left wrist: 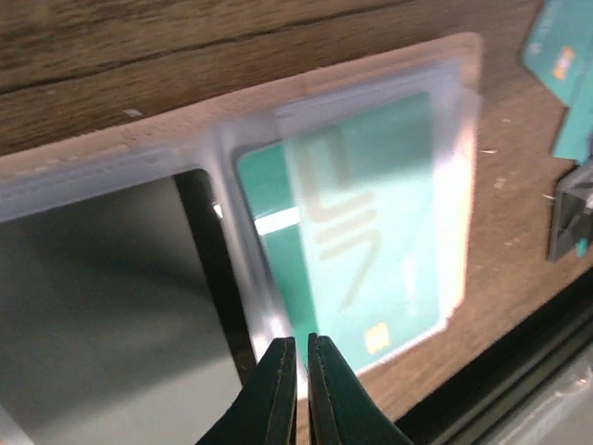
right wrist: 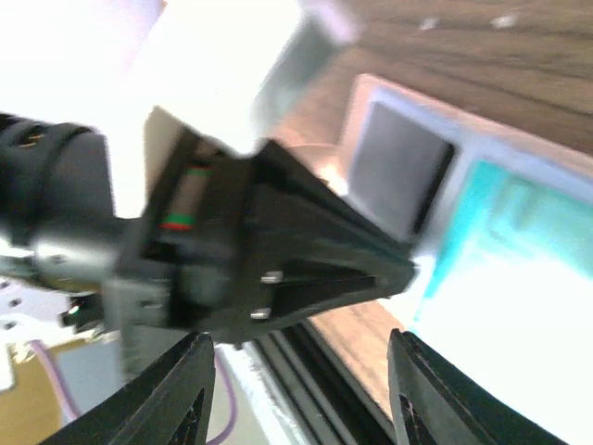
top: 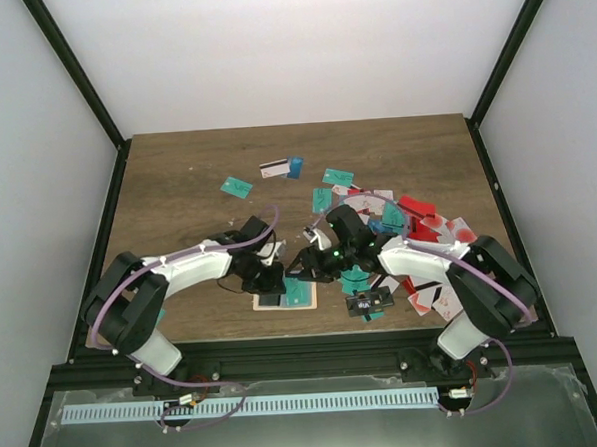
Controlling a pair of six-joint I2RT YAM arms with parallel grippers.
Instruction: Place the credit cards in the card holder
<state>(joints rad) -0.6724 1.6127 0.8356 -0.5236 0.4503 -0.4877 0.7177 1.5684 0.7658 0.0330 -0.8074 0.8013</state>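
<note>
The right gripper point(right wrist: 298, 399) hangs with its two dark fingers point(right wrist: 181, 394) spread apart over the table's point(right wrist: 519, 46) near edge, where the card holder point(right wrist: 403, 162) lies open. A teal credit card point(right wrist: 519, 232) shows, blurred, through its clear sleeve. The left gripper point(right wrist: 408, 273), jaws pressed together, points its tip at the holder's near side.

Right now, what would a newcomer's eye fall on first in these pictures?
The scatter of teal, red and white credit cards across the right half of the table, with the left arm and right arm meeting over the open card holder at the near edge. Up close, a teal card shows through the holder's clear pocket, and the left jaws stand shut right by that card's edge.
</note>
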